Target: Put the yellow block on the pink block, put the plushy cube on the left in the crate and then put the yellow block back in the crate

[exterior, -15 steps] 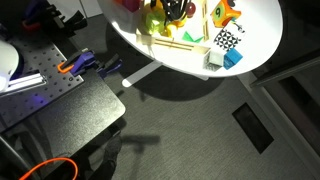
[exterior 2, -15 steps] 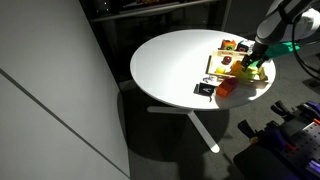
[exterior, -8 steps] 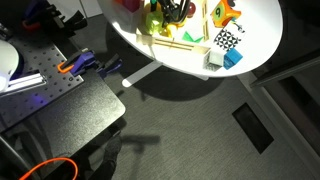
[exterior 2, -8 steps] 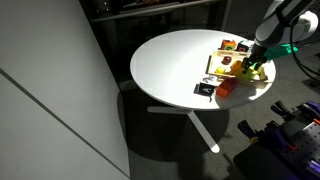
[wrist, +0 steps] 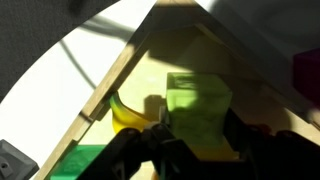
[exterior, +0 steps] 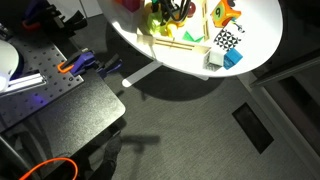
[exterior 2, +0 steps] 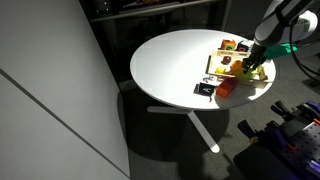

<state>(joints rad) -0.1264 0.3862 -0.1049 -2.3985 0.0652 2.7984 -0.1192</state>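
Note:
In the wrist view the pale yellow-green yellow block (wrist: 198, 105) lies inside the wooden crate (wrist: 115, 85), and my gripper (wrist: 197, 130) has a dark finger pressed against each of its sides. A dark pink block (wrist: 308, 75) shows at the right edge. In an exterior view the gripper (exterior 2: 258, 62) reaches down into the crate (exterior 2: 240, 80) on the round table. The pink block (exterior 2: 225, 88) and the dark checked plushy cube (exterior 2: 205, 90) rest on the table just beside the crate.
The white round table (exterior 2: 165, 65) stands on a single pedestal with dark floor all around. A black-and-white patterned cube (exterior: 227, 40), a blue block (exterior: 234, 58) and an orange-yellow toy (exterior: 226, 14) lie at the crate's other end. A black bench (exterior: 60, 100) stands nearby.
The jaws have closed in from wide open onto the yellow block's sides. The arm has shifted a little over the crate, and the other objects have stayed where they were.

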